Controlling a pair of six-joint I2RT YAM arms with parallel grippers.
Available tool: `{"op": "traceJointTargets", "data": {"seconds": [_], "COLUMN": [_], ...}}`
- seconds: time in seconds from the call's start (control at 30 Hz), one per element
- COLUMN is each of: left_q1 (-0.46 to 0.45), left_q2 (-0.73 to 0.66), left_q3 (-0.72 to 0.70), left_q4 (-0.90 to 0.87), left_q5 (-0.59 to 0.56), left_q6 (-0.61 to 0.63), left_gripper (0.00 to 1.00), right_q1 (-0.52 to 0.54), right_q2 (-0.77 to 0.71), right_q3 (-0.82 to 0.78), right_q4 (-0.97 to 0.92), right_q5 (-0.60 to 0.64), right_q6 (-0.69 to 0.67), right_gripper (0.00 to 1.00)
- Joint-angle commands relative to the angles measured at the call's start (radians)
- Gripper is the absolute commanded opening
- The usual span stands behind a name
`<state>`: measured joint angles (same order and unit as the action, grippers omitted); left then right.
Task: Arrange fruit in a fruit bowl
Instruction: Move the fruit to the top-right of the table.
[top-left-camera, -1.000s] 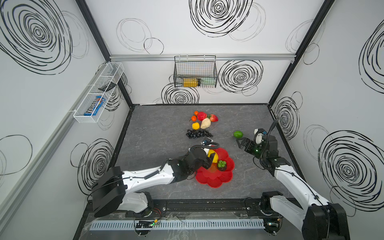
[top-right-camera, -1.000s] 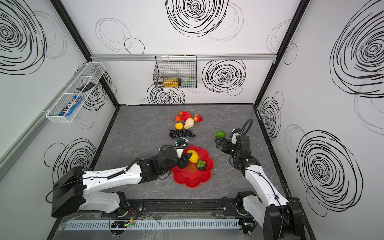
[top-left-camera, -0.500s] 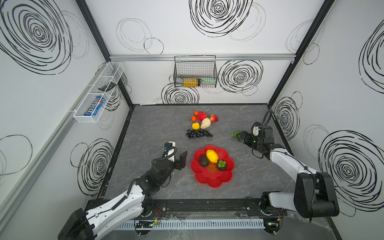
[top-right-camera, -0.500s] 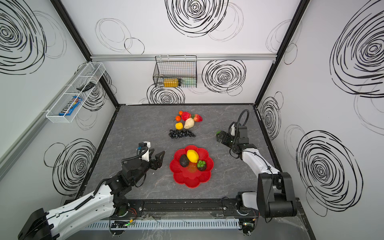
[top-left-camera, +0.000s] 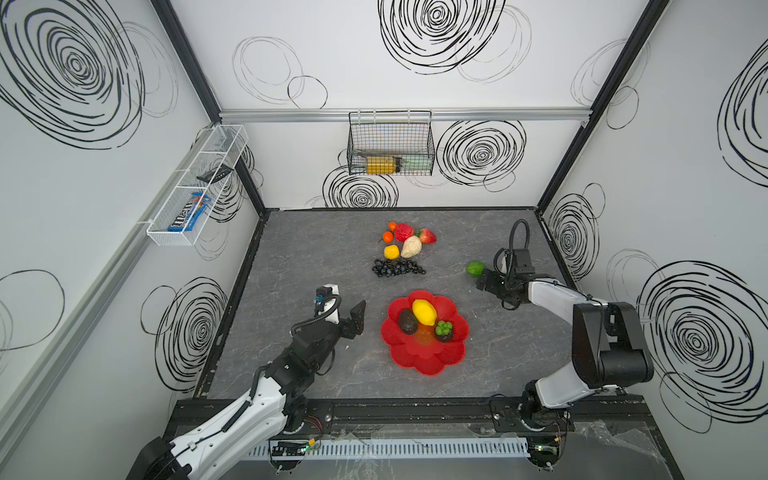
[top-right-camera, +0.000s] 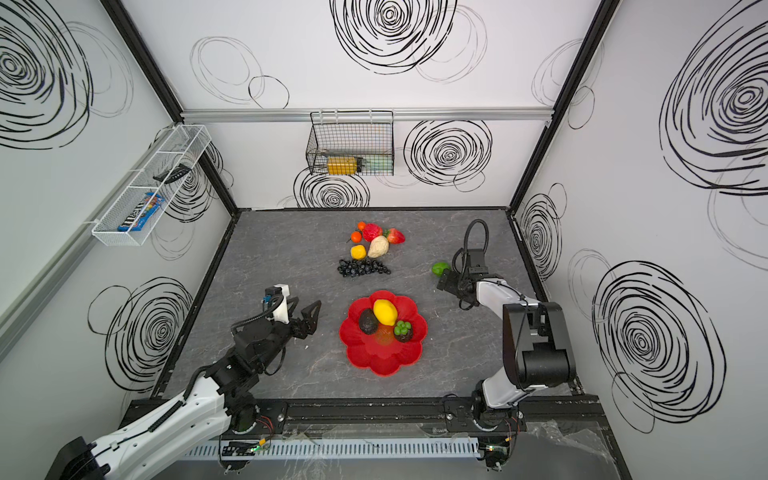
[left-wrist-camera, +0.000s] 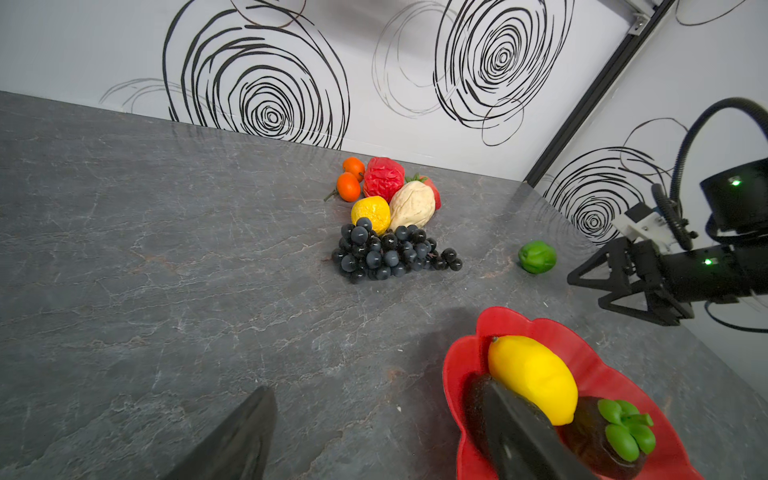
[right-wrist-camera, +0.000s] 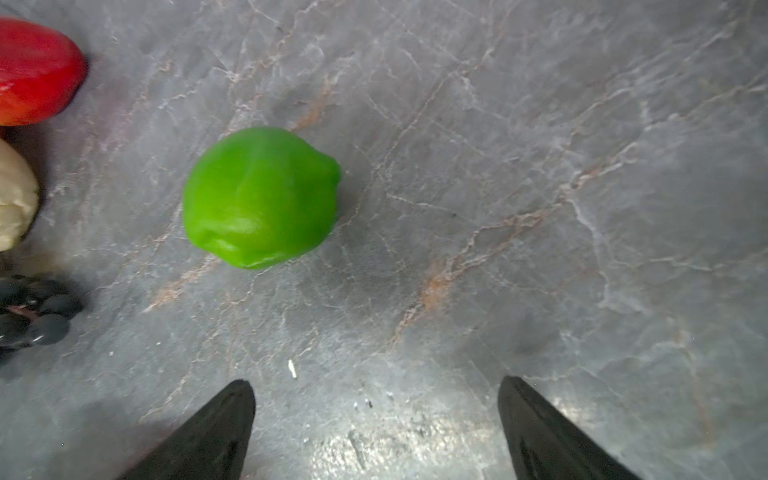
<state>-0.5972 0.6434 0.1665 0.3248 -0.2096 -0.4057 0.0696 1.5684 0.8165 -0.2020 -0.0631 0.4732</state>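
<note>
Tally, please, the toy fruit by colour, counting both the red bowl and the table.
Yellow lemons: 2
Orange tangerines: 2
Red apple and strawberry: 2
Dark avocado and mangosteen: 2
Black grape bunch: 1
Green lime: 1
Beige piece: 1
Total: 11

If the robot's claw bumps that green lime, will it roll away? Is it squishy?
It would probably roll a bit: the green lime is rounded and sits alone on the flat table. Its dented, creased skin suggests a light, hollow toy that may give when squeezed. Its shine hints it could slip in the right gripper.
</note>
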Motion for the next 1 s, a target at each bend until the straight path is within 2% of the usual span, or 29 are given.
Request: {"op": "traceJointTargets", "data": {"seconds": [0.0, 0.53, 0.97], "left_q1": [0.008, 0.011, 0.015], "left_q2": [-0.021, -0.038, -0.018], "left_q3": [-0.015, -0.018, -0.016], "left_q4": [0.060, 0.050, 0.059], "left_q5": [0.015, 0.009, 0.023], "left_q6": [-0.017, -0.015, -0.015], "left_gripper": [0.85, 0.85, 0.86], "right_q1": [0.017, 0.064, 0.039], "right_q2": [0.039, 0.194, 0.292], "right_q3": [0.051, 0.195, 0.322], "right_q4": [-0.039, -0.013, -0.014], "right_q5": [0.066, 0.182, 0.148], "right_q6": [-0.014, -0.008, -0.023], "right_gripper": [0.96, 0.97, 0.94]}}
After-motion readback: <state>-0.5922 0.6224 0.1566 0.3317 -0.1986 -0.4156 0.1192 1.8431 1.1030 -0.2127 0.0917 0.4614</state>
